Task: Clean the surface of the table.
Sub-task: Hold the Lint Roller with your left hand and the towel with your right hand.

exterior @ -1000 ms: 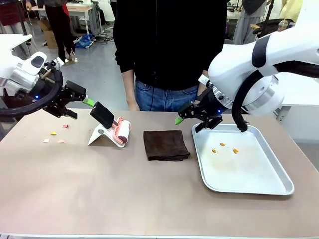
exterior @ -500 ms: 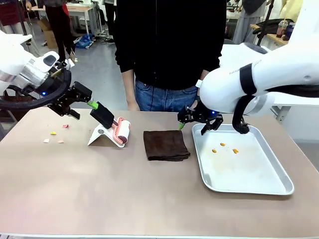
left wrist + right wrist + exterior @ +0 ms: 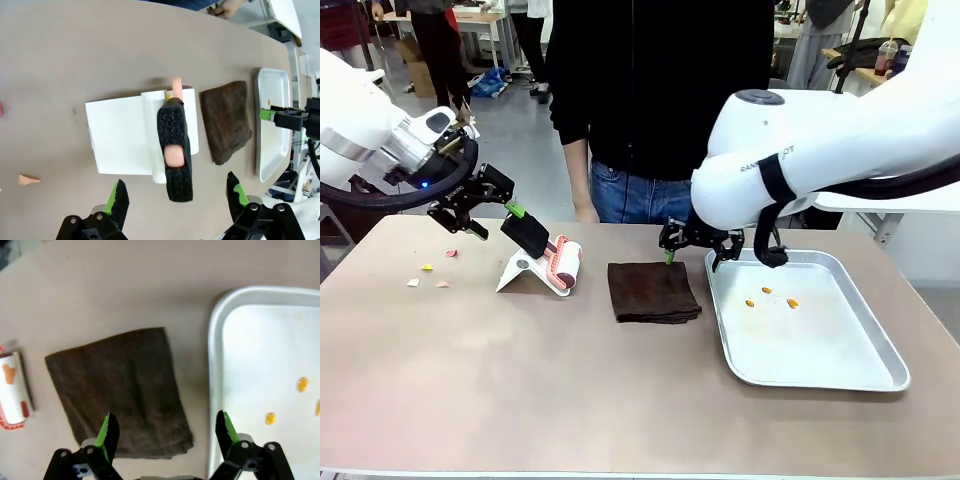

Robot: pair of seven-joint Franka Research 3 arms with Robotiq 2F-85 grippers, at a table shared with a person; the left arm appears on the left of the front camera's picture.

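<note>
I am looking across a wide table (image 3: 520, 390) with a smooth, matte taupe-brown top. It fills the near part of the front view. A person (image 3: 660, 90) in a black top and blue jeans stands at its far edge.

My left gripper (image 3: 498, 220) is black with green pads. It hangs over the left part of the table with its jaws spread wide and nothing in them. In the left wrist view its two fingers stand on either side of the black textured handle of a lint roller (image 3: 175, 150), with a clear gap on each side. The roller's white drum rests on a folded white stand (image 3: 523, 272). Four small paper-like scraps (image 3: 427, 268), pink, yellow and pale, lie on the bare top to the left of the stand.

A dark brown square cloth (image 3: 653, 292) lies flat near the middle of the table. My right gripper (image 3: 692, 252) is just above its far right corner, also fully released and holding nothing. In the right wrist view one finger is over the cloth and the other over the left rim of a shallow rectangular silver metal tray (image 3: 820, 350). The tray sits just to the right of the cloth with a narrow strip of table between them. Three small orange bits (image 3: 767, 291) lie in the far part of the tray.
</note>
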